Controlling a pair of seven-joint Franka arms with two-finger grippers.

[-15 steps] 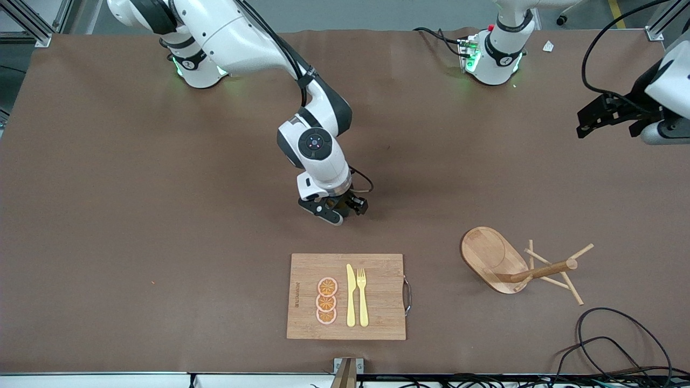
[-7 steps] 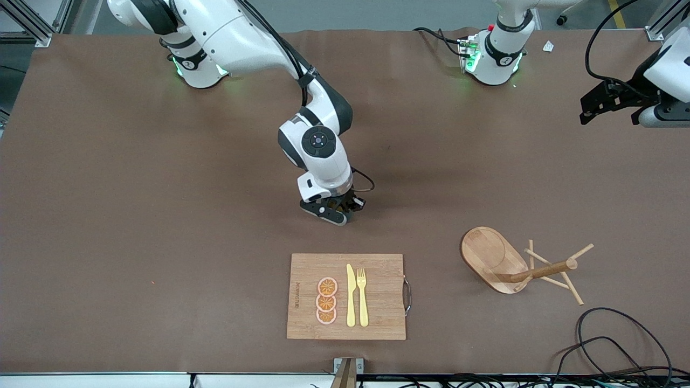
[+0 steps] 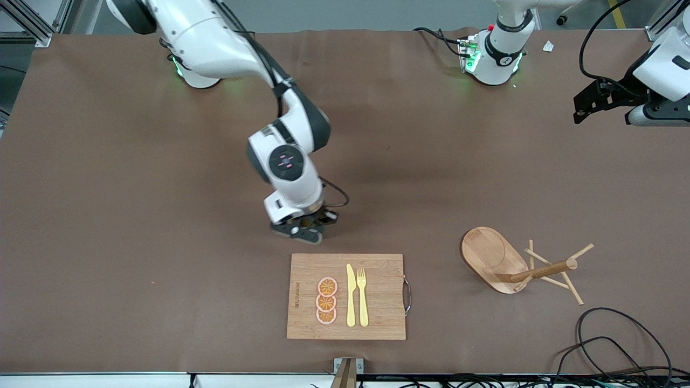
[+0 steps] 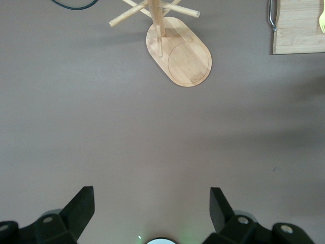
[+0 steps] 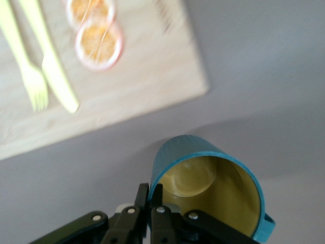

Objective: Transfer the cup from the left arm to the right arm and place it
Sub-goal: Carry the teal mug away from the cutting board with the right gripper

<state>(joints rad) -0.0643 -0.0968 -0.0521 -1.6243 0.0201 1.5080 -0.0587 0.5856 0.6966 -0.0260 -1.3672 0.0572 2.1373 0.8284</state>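
Note:
The cup (image 5: 213,173), teal outside and mustard-yellow inside, hangs tilted from my right gripper (image 5: 150,190), which is shut on its rim with one finger inside and one outside. In the front view my right gripper (image 3: 302,230) is over the bare table just off the cutting board's edge, and the hand hides the cup there. My left gripper (image 3: 585,105) waits open and holding nothing, up at the left arm's end of the table. In the left wrist view the left gripper (image 4: 151,203) frames only brown table between its spread fingers (image 4: 81,208).
A wooden cutting board (image 3: 377,318) carries orange slices (image 3: 326,300), a yellow knife (image 3: 351,295) and a fork (image 3: 362,296). A wooden peg rack (image 3: 512,264) lies toward the left arm's end. Black cables (image 3: 609,339) coil at the table's near edge.
My right arm has swung toward the right arm's end and closer to the cutting board, and its gripper has shut. The left gripper shifted slightly.

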